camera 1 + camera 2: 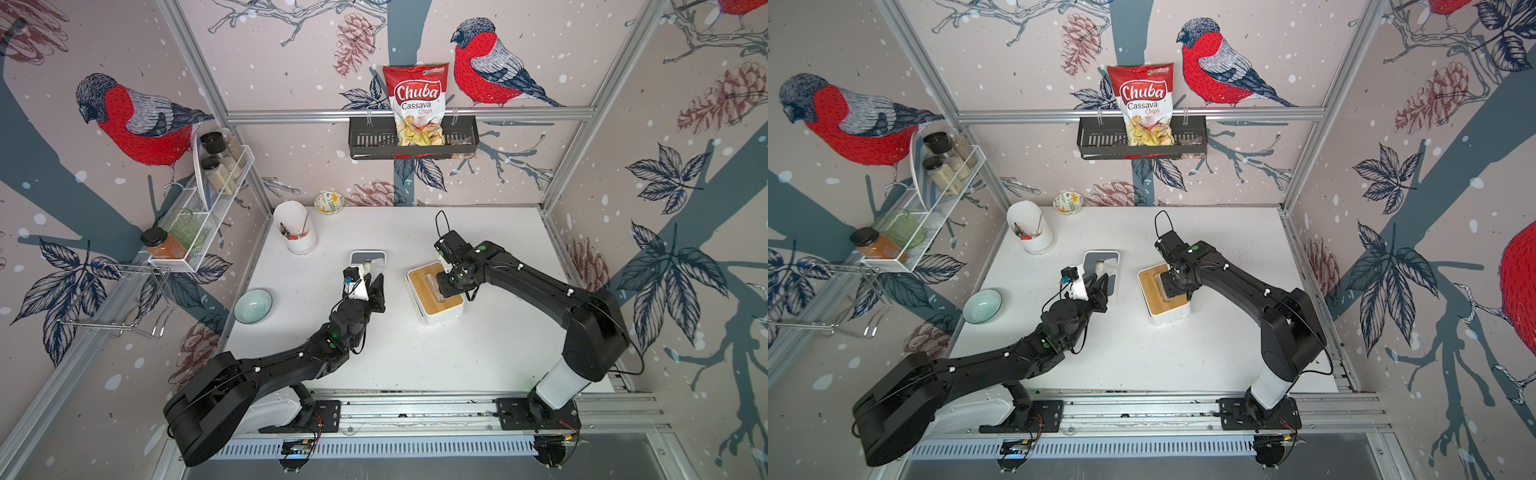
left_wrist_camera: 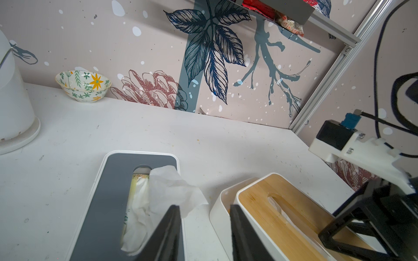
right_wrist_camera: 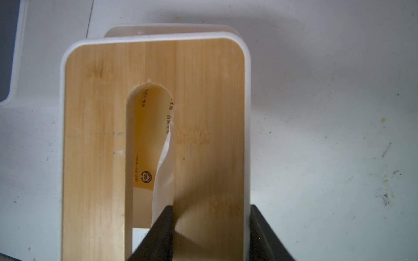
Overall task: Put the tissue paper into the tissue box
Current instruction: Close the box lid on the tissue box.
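Tissue box refill, bimanual cell: lid-seating stage, by the look of it.

White table. Tissue box near its middle, bamboo lid sitting offset from the white base, not flush. Grey-lidded box just beside it, a loose sheet standing out of its slot. Right gripper clamped on the bamboo lid, one finger in the slot and one at the outer edge. Left gripper with jaws apart, empty, beside the loose sheet. Tissue paper lies inside the tissue box as a printed pack, seen through the slot. Next move calls for squaring the lid over the base rim, lowering it evenly, then letting go.
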Available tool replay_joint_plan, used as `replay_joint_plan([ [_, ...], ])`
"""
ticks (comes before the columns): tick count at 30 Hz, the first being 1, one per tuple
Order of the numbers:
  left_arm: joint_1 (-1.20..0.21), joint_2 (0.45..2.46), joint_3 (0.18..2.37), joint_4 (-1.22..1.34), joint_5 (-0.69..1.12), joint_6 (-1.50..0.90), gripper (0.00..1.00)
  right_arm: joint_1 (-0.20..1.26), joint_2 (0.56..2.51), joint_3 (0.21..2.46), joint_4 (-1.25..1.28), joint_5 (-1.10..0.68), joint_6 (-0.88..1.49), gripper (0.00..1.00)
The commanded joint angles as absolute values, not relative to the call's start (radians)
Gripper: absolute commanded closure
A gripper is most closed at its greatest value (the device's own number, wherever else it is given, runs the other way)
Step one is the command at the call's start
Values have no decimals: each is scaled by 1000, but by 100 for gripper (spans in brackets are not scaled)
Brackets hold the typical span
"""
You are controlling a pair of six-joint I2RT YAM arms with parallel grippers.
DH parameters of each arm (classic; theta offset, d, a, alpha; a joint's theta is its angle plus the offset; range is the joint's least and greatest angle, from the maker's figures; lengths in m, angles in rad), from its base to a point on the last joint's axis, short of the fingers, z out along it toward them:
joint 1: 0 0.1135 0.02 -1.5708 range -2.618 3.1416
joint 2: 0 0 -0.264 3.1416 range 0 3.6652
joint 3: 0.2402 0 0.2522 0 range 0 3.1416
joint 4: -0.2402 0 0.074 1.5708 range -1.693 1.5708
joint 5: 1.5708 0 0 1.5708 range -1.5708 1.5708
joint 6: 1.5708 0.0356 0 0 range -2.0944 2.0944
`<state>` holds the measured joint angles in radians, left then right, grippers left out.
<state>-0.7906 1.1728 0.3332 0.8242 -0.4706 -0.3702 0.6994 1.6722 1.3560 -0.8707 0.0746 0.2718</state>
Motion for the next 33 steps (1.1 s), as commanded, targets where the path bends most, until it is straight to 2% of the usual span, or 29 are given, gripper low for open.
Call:
replay_joint_plan([
  [1,-785,1171,335,857,-456,-381,60,699,1684,1388,-896,108,273,80],
  [16,-773,1180,333,857,-445,-393,60,690,1838,1577,-955,71,209,80],
  [33,-764,1181,336,844,-439,-400,60,677,1804,1432,-787,60,241,80],
])
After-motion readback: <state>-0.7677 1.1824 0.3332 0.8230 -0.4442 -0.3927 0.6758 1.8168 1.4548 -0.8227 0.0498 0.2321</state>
